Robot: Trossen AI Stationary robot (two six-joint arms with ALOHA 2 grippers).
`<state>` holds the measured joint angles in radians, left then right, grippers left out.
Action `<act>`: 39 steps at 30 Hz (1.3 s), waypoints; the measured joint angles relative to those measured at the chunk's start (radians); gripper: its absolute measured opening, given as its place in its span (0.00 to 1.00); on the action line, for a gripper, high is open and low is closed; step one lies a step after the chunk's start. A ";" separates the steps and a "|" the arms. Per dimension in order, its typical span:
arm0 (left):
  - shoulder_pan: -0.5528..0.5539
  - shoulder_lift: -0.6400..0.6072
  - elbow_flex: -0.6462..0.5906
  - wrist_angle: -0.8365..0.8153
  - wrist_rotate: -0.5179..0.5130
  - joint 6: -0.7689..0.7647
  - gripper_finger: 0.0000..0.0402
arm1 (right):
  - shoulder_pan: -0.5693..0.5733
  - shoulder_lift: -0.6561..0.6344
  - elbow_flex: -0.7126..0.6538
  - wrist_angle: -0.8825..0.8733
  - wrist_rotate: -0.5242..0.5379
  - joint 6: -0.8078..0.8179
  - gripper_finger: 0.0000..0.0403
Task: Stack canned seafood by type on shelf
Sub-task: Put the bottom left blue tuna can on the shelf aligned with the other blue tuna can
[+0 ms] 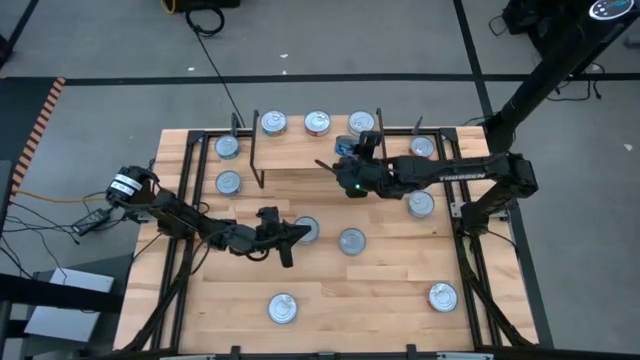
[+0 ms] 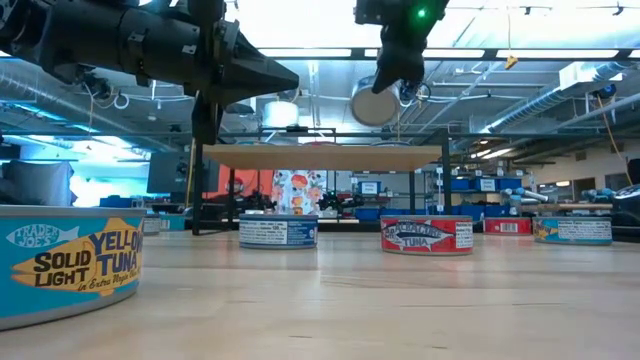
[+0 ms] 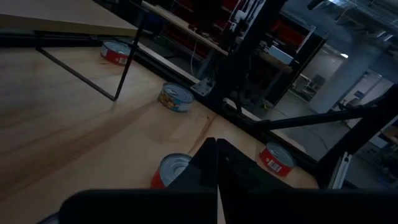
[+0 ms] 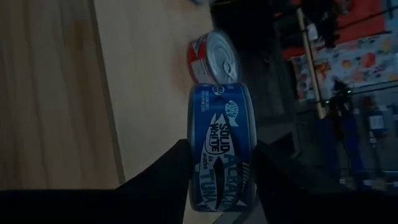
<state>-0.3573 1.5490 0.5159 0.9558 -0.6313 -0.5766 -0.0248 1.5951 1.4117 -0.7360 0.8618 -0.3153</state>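
Note:
The shelf point(image 1: 300, 150) stands at the table's far side, its plank point(image 2: 320, 157) on thin black legs. Three tins point(image 1: 317, 123) stand along its far part. My right gripper point(image 1: 350, 155) hovers over the shelf, shut on a dark-blue tuna tin point(image 4: 221, 143). In the low view that tin point(image 2: 375, 101) hangs above the plank. My left gripper point(image 1: 297, 234) is shut and holds nothing. It sits level above the table's middle, over a blue tin point(image 3: 169, 172). Several more tins lie spread over the table. My right gripper pinches the dark-blue tin across its two flat ends, one finger point(image 4: 165, 177) on each; the rim of one end point(image 4: 250, 152) shows beside a finger. The fingers slant down from the table's right side. The tin stands on edge, lifted clear above the shelf.
Loose tins lie at the left point(image 1: 228, 182), right point(image 1: 420, 204), middle point(image 1: 351, 241) and near side point(image 1: 283, 307) point(image 1: 443, 296). A yellowfin tin point(image 2: 65, 265) stands close to the low camera. Two tins point(image 2: 278, 231) point(image 2: 427, 235) show below the plank. A red tin point(image 4: 214, 56) lies beyond the held one.

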 joint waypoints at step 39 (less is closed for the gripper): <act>0.000 0.000 0.000 -0.004 0.001 -0.010 0.00 | -0.106 0.007 -0.087 -0.066 -0.235 0.198 0.63</act>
<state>-0.3571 1.5486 0.5159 0.9513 -0.6308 -0.5868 -0.1308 1.6024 1.3243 -0.8023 0.6265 -0.1174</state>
